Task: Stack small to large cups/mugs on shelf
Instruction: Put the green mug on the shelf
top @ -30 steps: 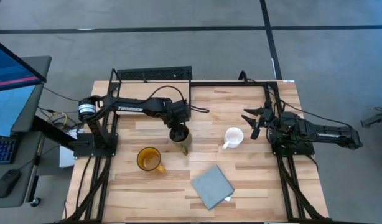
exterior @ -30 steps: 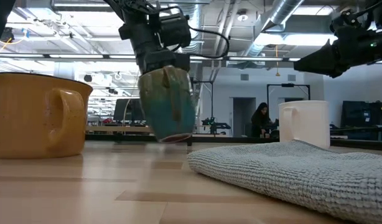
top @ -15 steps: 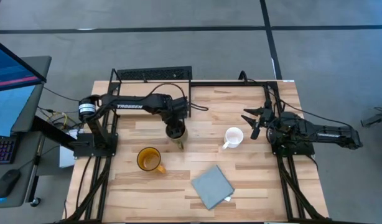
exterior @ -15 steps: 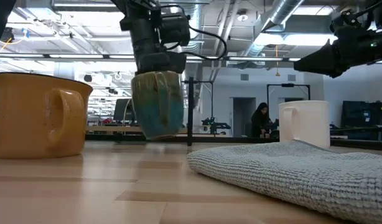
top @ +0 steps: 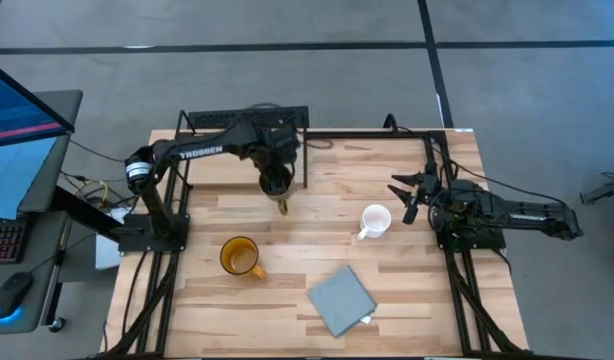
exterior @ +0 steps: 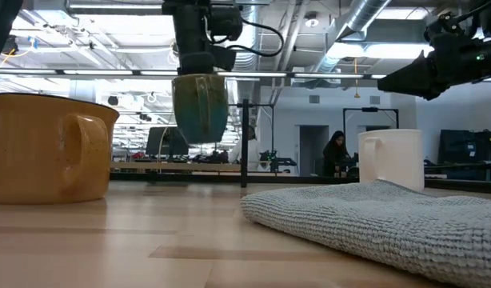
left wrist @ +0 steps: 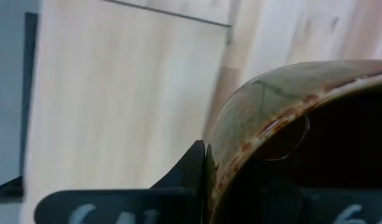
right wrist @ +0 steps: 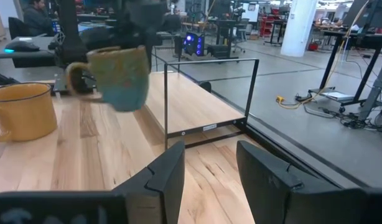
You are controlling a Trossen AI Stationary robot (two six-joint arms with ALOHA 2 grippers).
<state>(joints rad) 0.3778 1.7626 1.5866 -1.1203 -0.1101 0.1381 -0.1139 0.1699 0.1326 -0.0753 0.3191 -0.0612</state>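
Observation:
My left gripper [top: 277, 172] is shut on the olive-brown mug [exterior: 199, 108], held in the air over the near right corner of the shelf [top: 222, 165]. The mug also shows in the right wrist view [right wrist: 119, 76]. The shelf is a low light-wood platform with a black frame [right wrist: 206, 93]. The yellow-orange mug [top: 240, 256] and the small white mug [top: 375, 219] stand upright on the tabletop. My right gripper [top: 405, 197] is open and empty, raised at the table's right, just right of the white mug. My left gripper holds the olive-brown mug by its rim [left wrist: 241, 146], coming from above with its fingers pointing down. One finger [left wrist: 188, 171] lies on the outside of the wall; the other seems to be in the dark inside. The mug hangs nearly upright, clear of table and shelf.
A grey folded cloth [top: 341, 299] lies on the near middle of the table, close in front of the low camera [exterior: 389, 220]. The shelf's black corner post [top: 305, 170] stands just right of the held mug. A perforated black rail [top: 249, 120] runs along the shelf's back.
My left gripper has carried the olive-brown mug up and toward the table's far edge, from above the tabletop to the shelf's near right corner. The mug, tilted before, now hangs nearly upright and higher above the table.

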